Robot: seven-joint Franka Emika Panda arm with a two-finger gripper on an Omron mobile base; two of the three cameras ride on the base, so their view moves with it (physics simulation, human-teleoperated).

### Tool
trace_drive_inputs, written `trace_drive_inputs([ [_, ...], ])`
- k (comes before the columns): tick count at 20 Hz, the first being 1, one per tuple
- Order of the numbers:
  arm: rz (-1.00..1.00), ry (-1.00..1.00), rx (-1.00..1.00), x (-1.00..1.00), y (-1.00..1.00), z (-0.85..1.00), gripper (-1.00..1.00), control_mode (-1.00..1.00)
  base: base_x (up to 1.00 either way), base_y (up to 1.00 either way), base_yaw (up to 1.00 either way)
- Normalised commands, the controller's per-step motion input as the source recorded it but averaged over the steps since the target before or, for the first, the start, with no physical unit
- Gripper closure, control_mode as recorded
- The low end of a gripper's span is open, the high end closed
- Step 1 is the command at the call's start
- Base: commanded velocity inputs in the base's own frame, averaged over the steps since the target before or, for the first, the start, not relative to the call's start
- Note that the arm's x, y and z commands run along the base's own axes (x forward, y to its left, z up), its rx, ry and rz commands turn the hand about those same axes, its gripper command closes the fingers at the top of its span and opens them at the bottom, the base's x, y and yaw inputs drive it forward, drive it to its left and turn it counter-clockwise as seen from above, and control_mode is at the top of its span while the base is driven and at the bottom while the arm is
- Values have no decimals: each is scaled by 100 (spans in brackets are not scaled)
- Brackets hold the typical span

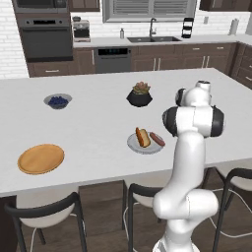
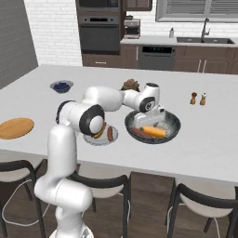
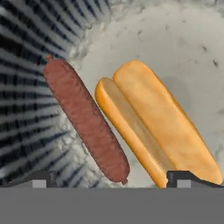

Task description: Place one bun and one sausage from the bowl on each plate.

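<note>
We hang the gripper [image 3: 112,179] low over the bowl [image 2: 172,122], fingers spread wide apart with nothing between them, and what we are after lies just ahead of the two dark fingertips [image 3: 41,178]: a sausage [image 3: 85,120] and a bun [image 3: 157,124] lie side by side on the pale speckled floor of the bowl, close together and perhaps touching along part of their length. The sausage's near end lies between our fingers, about midway, while the bun's near end runs toward the right fingertip. We judge the bun to be light and soft, likely to squash if we pinch hard, so we would take it across its width near the middle, where the split halves (the seam runs lengthwise) support each other. The sausage looks firmer, smooth and rounded, so it may roll or slip out of a grip; a hold at mid-length, squarely across its narrow body, seems safest. Because the two lie so close, a finger coming down between them may nudge the neighbour. Beyond the bowl, the grey plate [image 1: 135,145] already carries a bun and a sausage, and the orange-tan plate [image 1: 41,158] lies bare, well apart from the fingers.
</note>
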Motion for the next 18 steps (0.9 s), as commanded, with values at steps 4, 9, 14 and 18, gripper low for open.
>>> trace_drive_inputs([
  [4,0,0,0,6,-3,-25,-100,-100,0,0,0],
  [9,0,0,0,18,-3,-10,-100,-100,0,0,0],
  [14,0,0,1,36,0,-19,-100,-100,0,0,0],
  [18,0,2,0,34,0,-27,-100,-100,0,0,0],
])
